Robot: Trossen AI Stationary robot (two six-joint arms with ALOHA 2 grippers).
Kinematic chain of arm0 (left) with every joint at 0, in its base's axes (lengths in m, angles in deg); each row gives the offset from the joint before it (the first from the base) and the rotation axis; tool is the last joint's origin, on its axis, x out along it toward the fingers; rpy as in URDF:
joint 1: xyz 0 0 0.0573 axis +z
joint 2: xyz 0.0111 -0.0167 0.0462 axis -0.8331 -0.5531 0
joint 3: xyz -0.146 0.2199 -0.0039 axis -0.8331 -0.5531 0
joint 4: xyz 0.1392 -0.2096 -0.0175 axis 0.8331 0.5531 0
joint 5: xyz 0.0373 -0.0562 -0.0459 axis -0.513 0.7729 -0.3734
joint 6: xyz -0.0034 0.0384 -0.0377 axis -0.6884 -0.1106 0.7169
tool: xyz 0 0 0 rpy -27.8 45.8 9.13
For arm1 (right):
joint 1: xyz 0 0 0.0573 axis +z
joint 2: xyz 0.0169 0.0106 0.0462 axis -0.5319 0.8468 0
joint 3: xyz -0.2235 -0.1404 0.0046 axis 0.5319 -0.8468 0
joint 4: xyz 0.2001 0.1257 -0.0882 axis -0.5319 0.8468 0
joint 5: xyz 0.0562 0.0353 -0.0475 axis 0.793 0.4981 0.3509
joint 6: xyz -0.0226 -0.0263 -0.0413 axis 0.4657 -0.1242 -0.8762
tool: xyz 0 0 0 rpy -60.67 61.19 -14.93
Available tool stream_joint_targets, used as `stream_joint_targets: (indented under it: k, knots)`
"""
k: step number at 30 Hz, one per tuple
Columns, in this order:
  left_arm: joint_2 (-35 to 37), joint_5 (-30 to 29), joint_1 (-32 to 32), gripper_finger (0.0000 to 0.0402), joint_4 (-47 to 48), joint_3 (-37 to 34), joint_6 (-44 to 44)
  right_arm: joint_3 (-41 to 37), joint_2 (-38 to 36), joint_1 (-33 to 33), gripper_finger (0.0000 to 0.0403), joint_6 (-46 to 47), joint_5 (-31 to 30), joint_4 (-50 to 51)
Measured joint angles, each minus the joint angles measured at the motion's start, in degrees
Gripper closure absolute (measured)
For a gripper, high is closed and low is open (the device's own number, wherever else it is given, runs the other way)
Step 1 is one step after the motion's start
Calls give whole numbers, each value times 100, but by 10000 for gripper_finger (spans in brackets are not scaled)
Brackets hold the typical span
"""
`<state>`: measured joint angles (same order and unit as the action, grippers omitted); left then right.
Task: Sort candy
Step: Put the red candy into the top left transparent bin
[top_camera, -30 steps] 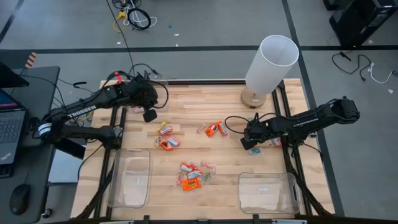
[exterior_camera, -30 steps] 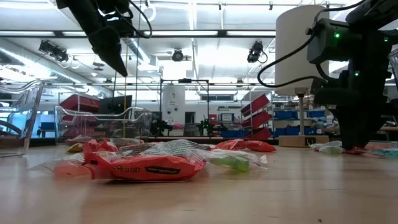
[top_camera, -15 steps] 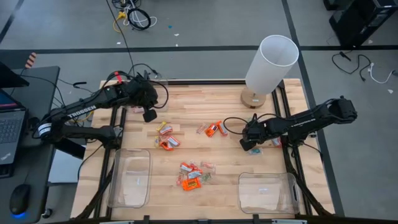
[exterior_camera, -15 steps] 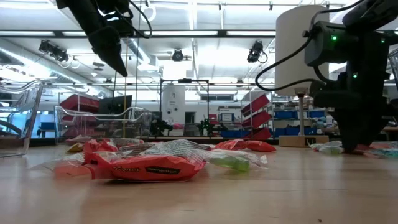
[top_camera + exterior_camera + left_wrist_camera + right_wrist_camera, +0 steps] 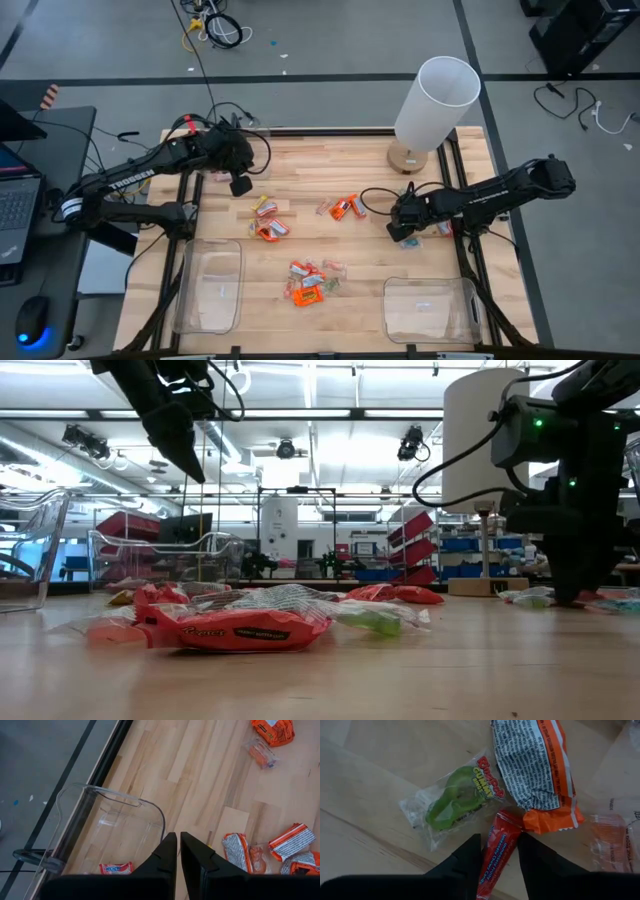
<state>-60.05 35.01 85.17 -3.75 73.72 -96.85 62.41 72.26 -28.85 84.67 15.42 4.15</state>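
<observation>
Low at the table, right gripper [image 5: 494, 851] straddles a red candy [image 5: 496, 851].

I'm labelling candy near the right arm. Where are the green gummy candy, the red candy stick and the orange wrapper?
Green gummy candy [image 5: 451, 802], right wrist view: green centre.
Red candy stick [image 5: 496, 851], right wrist view: mid-wrapper.
Orange wrapper [image 5: 532, 767], right wrist view: printed face.
</observation>
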Motion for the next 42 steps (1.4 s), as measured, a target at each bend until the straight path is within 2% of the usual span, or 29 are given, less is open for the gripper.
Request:
stream_joint_targets:
  k: [9, 14, 23, 35, 42]
  knots:
    - [0, 1, 0, 375, -4, 0, 75, -12, -105, -2, 304, -16, 36, 8]
    - [0, 2, 0, 375, -105, 0, 164, -28, -388, 7, 318, 16, 238, -20]
    - [0, 5, -7, 376, -399, 0, 173, -26, -954, 119, 343, 13, 124, -47]
    - [0, 20, -468, 376, -398, 0, 179, -15, -1704, 201, 365, -366, -217, -839]
    - [0, 20, -703, 376, -398, 0, 277, -9, -1869, 201, 384, -710, -312, -1291]
